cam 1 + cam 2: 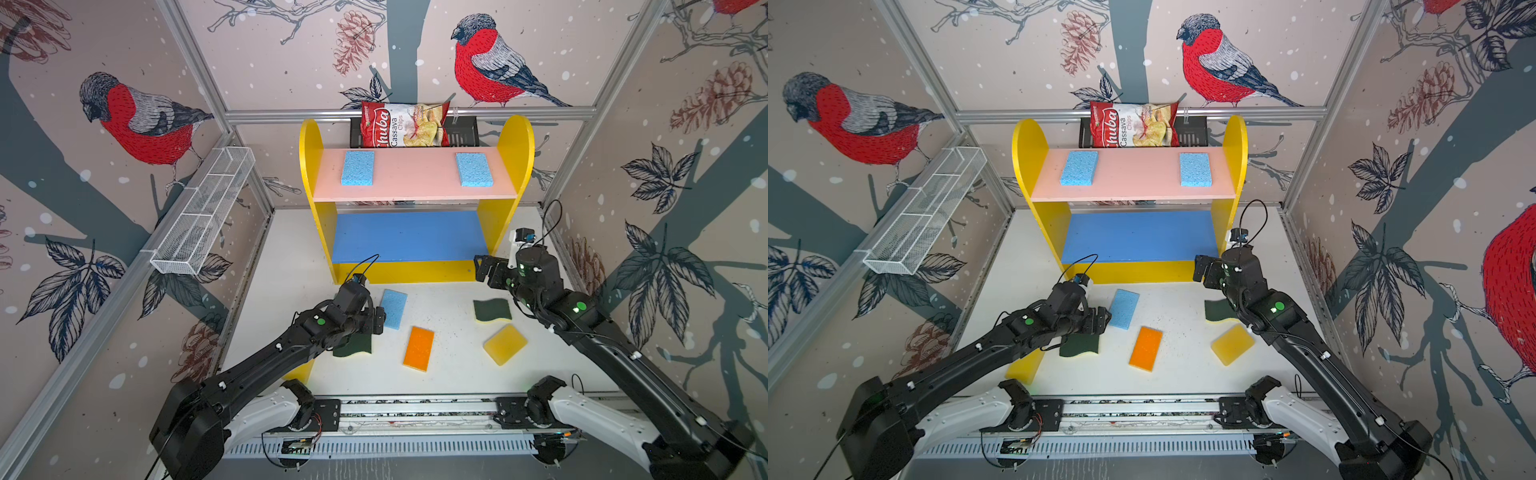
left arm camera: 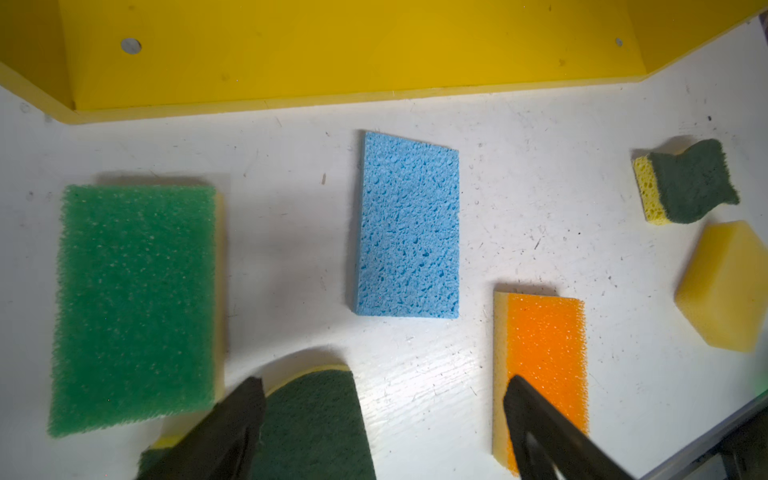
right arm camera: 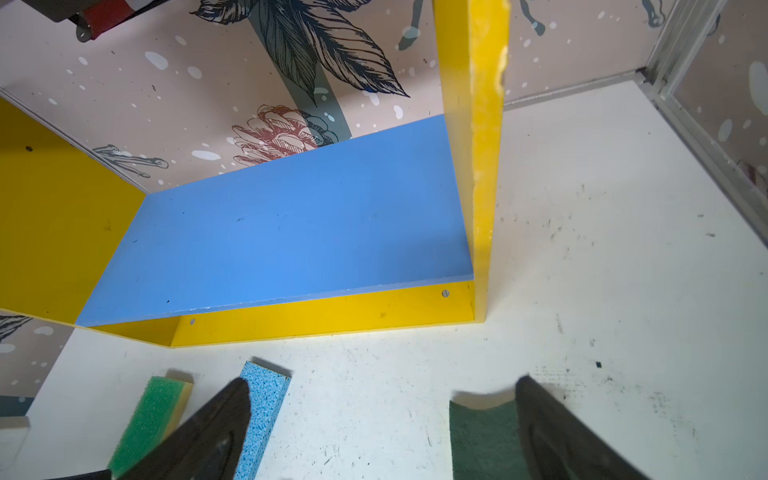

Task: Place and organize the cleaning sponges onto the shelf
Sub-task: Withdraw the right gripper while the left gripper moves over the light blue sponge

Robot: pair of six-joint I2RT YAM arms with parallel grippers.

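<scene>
Left gripper [image 2: 384, 384] and right gripper [image 3: 384, 382] released; 2 sponges [image 1: 357, 168] on shelf [image 1: 415, 183], 7 on table [image 1: 449, 332].

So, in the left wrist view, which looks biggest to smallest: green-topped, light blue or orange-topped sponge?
Largest: green-topped rectangular sponge.
Then light blue rectangular sponge and orange-topped rectangular sponge: too alike to rank; orange partly hidden.

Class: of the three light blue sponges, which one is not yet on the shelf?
The light blue sponge lying on the table; the other two rest on the pink board.
</scene>
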